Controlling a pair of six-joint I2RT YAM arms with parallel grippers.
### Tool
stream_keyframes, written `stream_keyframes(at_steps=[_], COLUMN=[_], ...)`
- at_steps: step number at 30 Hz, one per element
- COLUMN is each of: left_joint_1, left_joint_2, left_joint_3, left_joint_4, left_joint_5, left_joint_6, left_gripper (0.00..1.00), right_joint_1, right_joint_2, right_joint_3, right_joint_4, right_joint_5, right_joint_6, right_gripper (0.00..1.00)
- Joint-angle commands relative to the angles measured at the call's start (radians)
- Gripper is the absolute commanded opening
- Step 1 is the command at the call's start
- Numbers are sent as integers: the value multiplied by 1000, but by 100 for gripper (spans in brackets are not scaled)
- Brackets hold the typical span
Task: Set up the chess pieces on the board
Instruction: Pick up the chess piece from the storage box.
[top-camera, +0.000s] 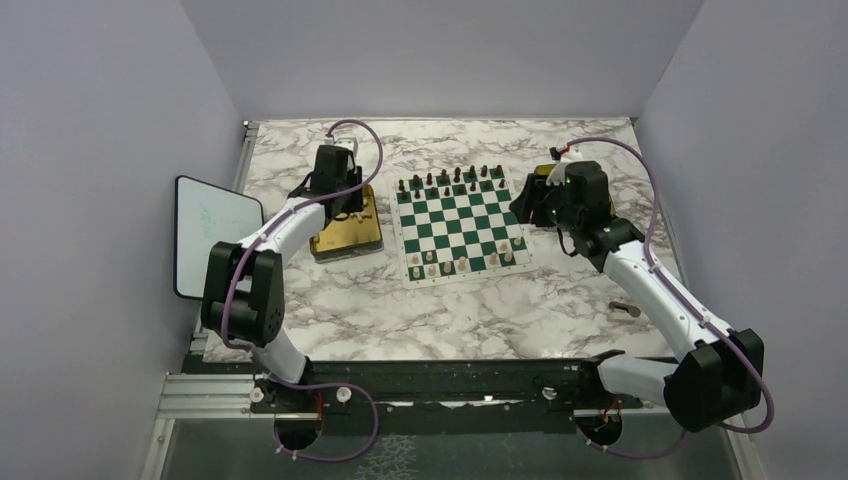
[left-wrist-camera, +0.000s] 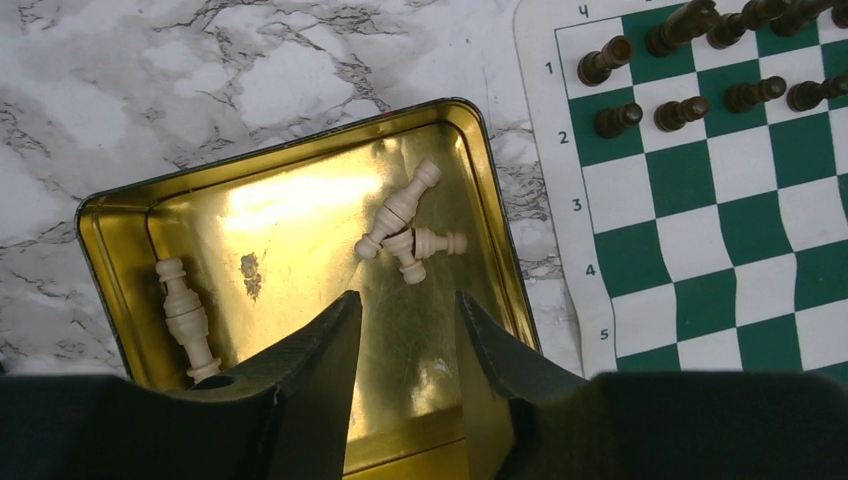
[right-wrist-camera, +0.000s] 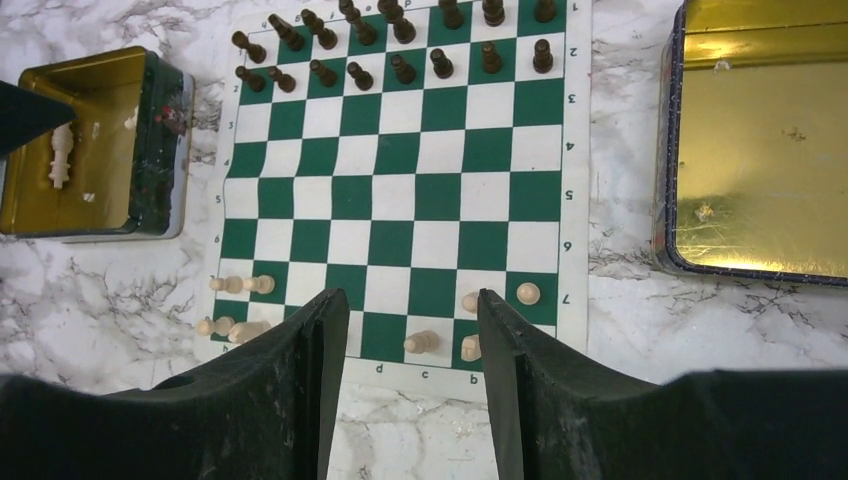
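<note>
The left gripper (left-wrist-camera: 407, 300) is held over the gold tray (left-wrist-camera: 300, 190), jaws partly spread with nothing gripped, and some cream chess pieces (left-wrist-camera: 398, 212) can be seen lying inside. The right gripper (right-wrist-camera: 410, 300) is parked at the board (right-wrist-camera: 400, 200) edge, also spread and empty, with a few more stood there.

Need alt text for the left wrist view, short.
The left gripper, jaws open and empty, hovers over a gold tray where a few cream chess pieces lie on their sides. The green-and-white board sits to the right, dark pieces standing along its top rows.
</note>
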Motion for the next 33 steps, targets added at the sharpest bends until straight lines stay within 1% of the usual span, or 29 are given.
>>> stream_keyframes(at_steps=[1, 8, 20, 28, 33], left_joint_1=[8, 7, 8, 8, 8], left_joint_2=[70, 145, 240, 274, 298], left_joint_3=[22, 37, 68, 76, 85], left_joint_4=[61, 56, 53, 43, 21], left_joint_5=[23, 22, -2, -18, -27], left_joint_6=[-11, -35, -63, -52, -47], left_gripper=[39, 35, 34, 30, 24], right_joint_1=[-3, -4, -3, -3, -3], right_joint_2=[-32, -58, -69, -69, -62], right_joint_3=[-15, -47, -55, -65, -57], right_joint_4=[32, 62, 55, 62, 56], right_joint_5=[-50, -104, -87, -81, -84], right_joint_6=[-3, -4, -22, -27, -30], right_gripper=[55, 55, 55, 55, 55])
